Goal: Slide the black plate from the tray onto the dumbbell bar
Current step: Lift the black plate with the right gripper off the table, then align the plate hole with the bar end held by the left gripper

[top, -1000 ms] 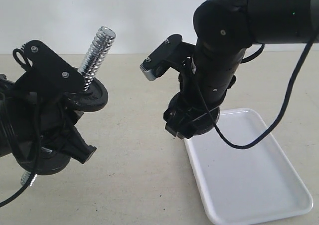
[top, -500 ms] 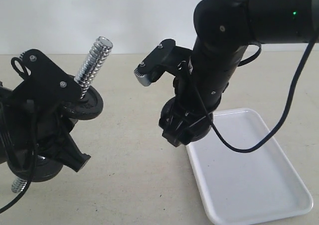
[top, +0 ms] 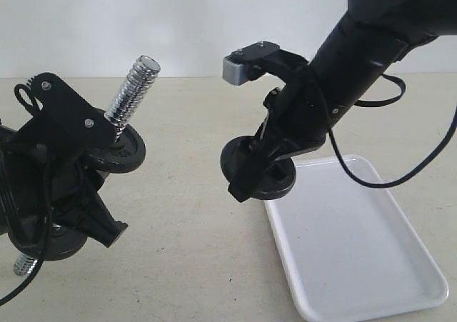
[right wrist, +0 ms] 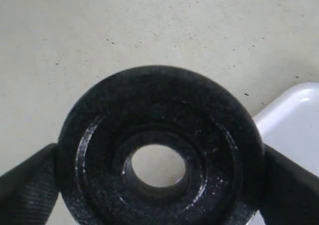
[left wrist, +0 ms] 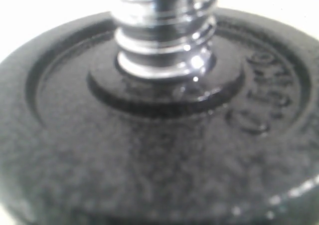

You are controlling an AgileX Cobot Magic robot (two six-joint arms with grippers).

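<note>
Grips the black plate [right wrist: 167,93] by its rim in the right hand [top: 251,176], lifted and tilted at the tray's [top: 400,293] far left corner; matte, pebbled, raised rim, centre hole. Holds the dumbbell bar [top: 133,92] slanted in the left hand [top: 77,195], threaded end up and rightward. Shows raised lettering on the bar's disc [left wrist: 149,160], too blurred to read.

Dumbbell bar [left wrist: 164,30] top cut off; disc lettering [left wrist: 269,100] blurred, unreadable.

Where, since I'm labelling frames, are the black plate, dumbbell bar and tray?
black plate [right wrist: 164,105], right wrist view, upper face above its hole
dumbbell bar [top: 133,90], exterior view, threaded upper end
tray [top: 357,250], exterior view, bare floor
</note>
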